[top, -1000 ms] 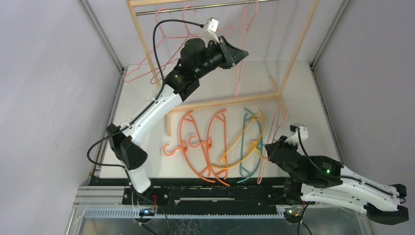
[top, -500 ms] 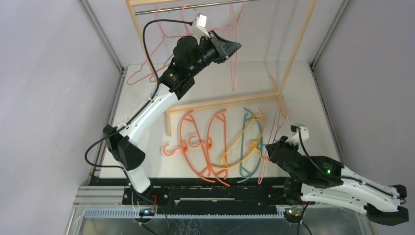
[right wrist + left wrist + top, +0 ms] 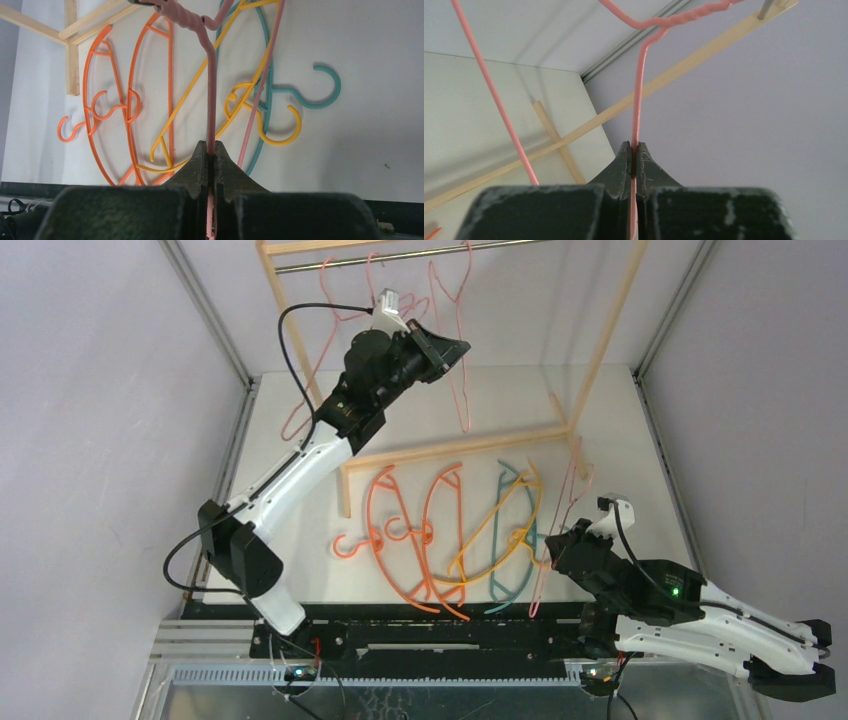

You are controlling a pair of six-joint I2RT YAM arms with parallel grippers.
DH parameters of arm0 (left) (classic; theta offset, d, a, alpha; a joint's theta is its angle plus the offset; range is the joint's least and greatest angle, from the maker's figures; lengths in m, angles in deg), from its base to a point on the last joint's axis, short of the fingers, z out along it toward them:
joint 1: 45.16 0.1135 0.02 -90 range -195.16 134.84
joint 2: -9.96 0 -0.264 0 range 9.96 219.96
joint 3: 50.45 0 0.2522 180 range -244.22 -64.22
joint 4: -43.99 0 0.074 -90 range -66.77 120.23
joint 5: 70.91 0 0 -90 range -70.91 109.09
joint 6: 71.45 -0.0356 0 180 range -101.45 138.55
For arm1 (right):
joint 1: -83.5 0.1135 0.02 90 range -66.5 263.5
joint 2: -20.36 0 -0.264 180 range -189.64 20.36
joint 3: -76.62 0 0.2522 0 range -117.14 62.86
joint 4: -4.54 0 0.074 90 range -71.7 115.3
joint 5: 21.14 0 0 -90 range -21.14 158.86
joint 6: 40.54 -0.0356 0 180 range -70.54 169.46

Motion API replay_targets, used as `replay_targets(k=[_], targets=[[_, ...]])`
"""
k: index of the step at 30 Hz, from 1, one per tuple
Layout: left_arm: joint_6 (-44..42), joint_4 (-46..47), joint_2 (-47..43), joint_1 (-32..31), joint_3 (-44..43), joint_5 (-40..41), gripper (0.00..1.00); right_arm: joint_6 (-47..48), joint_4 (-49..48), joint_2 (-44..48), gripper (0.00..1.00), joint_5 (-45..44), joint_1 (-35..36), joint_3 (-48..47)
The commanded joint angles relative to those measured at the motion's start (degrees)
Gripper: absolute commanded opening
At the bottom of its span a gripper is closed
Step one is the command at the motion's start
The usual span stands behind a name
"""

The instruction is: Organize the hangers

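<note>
My left gripper (image 3: 452,348) is raised by the rack's metal rod (image 3: 400,254) and shut on a pale pink hanger (image 3: 464,400) that hangs from it; the wire runs between the closed jaws in the left wrist view (image 3: 639,100). Two more pink hangers hang further left. My right gripper (image 3: 553,546) is shut on another pink hanger (image 3: 210,95), held well above the table. Two orange hangers (image 3: 400,530), a yellow-orange one (image 3: 495,535) and a teal one (image 3: 512,540) lie overlapping on the table.
The tall wooden rack frame (image 3: 610,330) stands over the table's far half, and its base bars (image 3: 450,448) lie on the table just behind the pile. Grey walls close in on both sides.
My left gripper has moved left and slightly down along the rod with its pink hanger. The other hanging pink hangers are in about the same place on the rod. My right arm has barely moved.
</note>
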Motion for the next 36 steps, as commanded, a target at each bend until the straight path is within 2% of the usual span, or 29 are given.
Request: replay_targets(k=[1, 6, 12, 16, 18, 20, 21, 22, 23, 24, 30, 36], targets=[[2.5, 1.6, -5.8, 0.9, 4.9, 2.4, 0.00, -0.7, -1.3, -0.5, 0.00, -0.4, -0.3, -2.5], [3.6, 4.2, -12.1, 2.5, 11.7, 3.1, 0.00, -0.5, -1.8, -1.1, 0.00, -0.1, -0.3, -2.6], [1.8, 1.6, -18.2, 3.6, 15.5, 4.6, 0.00, 1.2, -3.9, -2.4, 0.00, 0.4, -0.4, -2.5], [1.2, 0.8, -19.1, 3.9, 16.4, 2.4, 0.14, 1.5, -4.3, -3.1, 0.00, 0.0, -0.6, -3.5], [0.9, 0.3, -18.8, 3.9, 15.8, 0.9, 0.26, 2.1, -4.3, -3.7, 0.00, -0.5, -0.7, -4.6], [0.0, -0.5, -18.7, 3.8, 15.0, -0.1, 0.42, 3.6, -4.7, -4.3, 0.00, -1.1, -1.0, -5.7], [-0.5, -0.9, -18.8, 3.8, 14.8, -0.3, 0.65, 4.6, -5.2, -4.6, 0.00, -1.3, -1.2, -6.5], [-1.0, -1.6, -19.0, 3.8, 14.5, -0.3, 0.81, 5.9, -5.9, -5.0, 0.00, -1.1, -1.6, -7.3], [-1.6, -2.2, -19.2, 3.8, 14.2, -0.6, 0.93, 7.6, -6.9, -5.4, 0.00, -0.6, -2.3, -8.3], [-2.3, -2.9, -19.4, 3.8, 13.8, -0.7, 0.99, 9.5, -8.2, -5.9, 0.00, 0.2, -3.1, -9.4], [-5.2, -5.7, -20.7, 3.7, 12.0, -6.6, 0.99, 21.7, -13.4, -12.9, 0.00, 8.7, -11.9, -19.7], [-8.7, -9.2, -27.1, 2.7, 15.1, -9.6, 1.00, 33.9, -13.9, -24.1, 0.00, 29.0, -27.8, -34.1]])
